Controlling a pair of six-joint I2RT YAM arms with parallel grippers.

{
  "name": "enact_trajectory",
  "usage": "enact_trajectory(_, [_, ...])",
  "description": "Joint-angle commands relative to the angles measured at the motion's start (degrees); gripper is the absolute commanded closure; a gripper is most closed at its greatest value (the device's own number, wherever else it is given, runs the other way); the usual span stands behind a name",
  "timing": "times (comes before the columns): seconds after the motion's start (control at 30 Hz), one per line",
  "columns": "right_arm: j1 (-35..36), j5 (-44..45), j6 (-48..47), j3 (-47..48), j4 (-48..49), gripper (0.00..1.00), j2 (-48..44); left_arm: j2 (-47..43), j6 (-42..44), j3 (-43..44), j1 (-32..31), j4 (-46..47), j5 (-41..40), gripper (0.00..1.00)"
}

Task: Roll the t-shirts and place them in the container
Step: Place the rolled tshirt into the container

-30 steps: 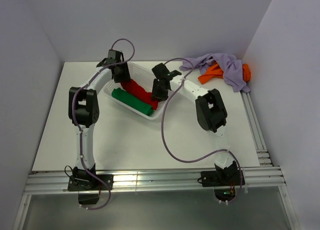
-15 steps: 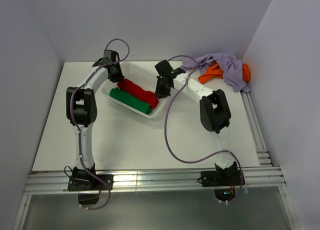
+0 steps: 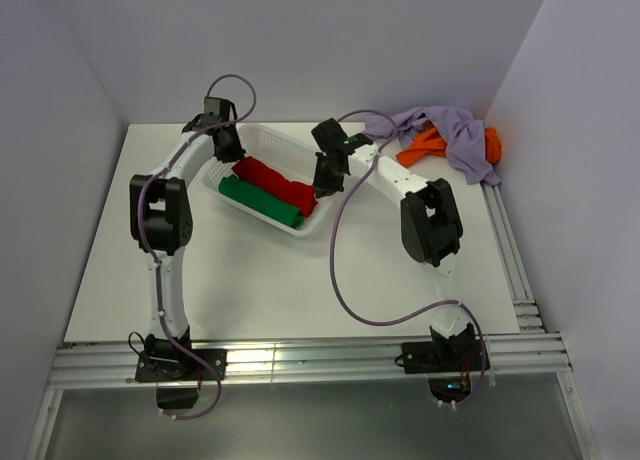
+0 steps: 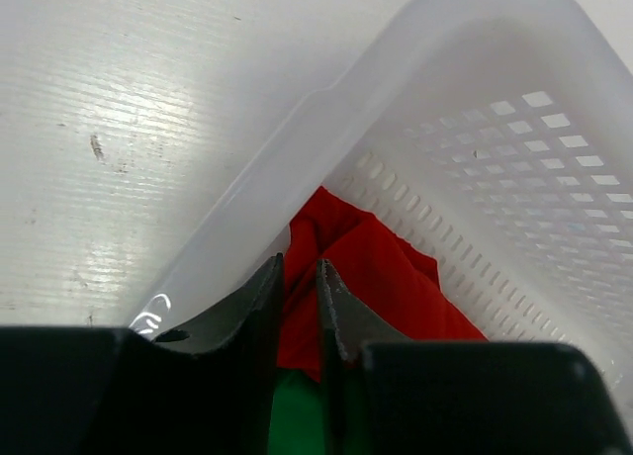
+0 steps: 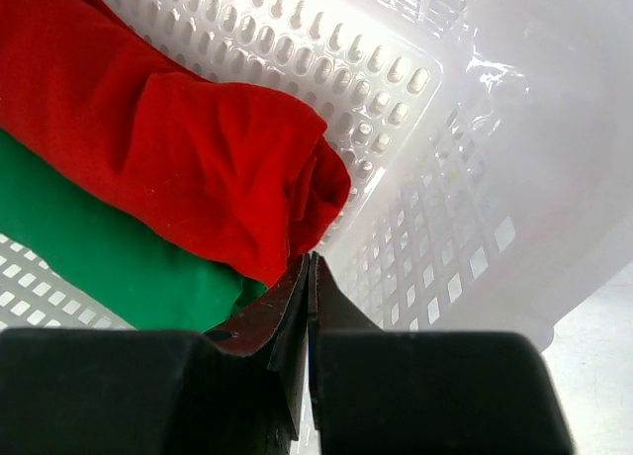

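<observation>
**Two rolls in the basket, two shirts loose in the far corner**

On the white table [image 3: 250, 280], beyond the arm bases, a white mesh basket [image 3: 272, 145] sits skewed, with one corner pointing back toward the bases. Two rolls lie inside it, side by side and touching. The green t-shirt [image 3: 255, 200] runs along the nearer wall and the red t-shirt [image 3: 272, 182] lies just behind it. Mesh floor shows beyond the red roll.

Both arms reach over the basket and cover parts of its rim. The right gripper [image 5: 308, 264] is at the right end of the rolls, beside the mesh wall. Its fingers are pressed together to a hairline, with the tips at the edge of the red roll's folded end. Whether they nip any cloth cannot be told.

The left gripper [image 4: 299, 272] is at the basket's far left corner, right at the rim. Its fingers stand close, with only a narrow slit between them, and red and green cloth show through the slit. It is unclear whether they clamp anything.

A purple cable [image 3: 335, 270] from the right arm loops down across the table, passing just beside the basket's near corner.

Well apart from the basket, in the far right corner by the wall, the lavender t-shirt [image 3: 455, 130] lies crumpled and unrolled. It is draped over the orange t-shirt [image 3: 420, 152], which pokes out on both sides of it.
</observation>
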Motion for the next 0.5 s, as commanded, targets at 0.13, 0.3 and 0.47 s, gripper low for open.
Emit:
enact_trajectory(0.13, [-0.6,1.6,-0.8,2.5,-2.8,0.93,-3.3,-6.9,-0.1,0.0,1.0,1.3,-2.8,0.73])
enact_trajectory(0.3, [-1.0,0.2,-0.2,5.2,-3.4,0.91,-6.6,-10.0,-1.0,0.8,1.0,1.9,0.7,0.69])
enact_trajectory(0.47, [-2.0,0.0,0.8,10.3,-7.6,0.77,-9.4,-15.0,-2.3,1.0,0.4,1.4,4.0,0.66])
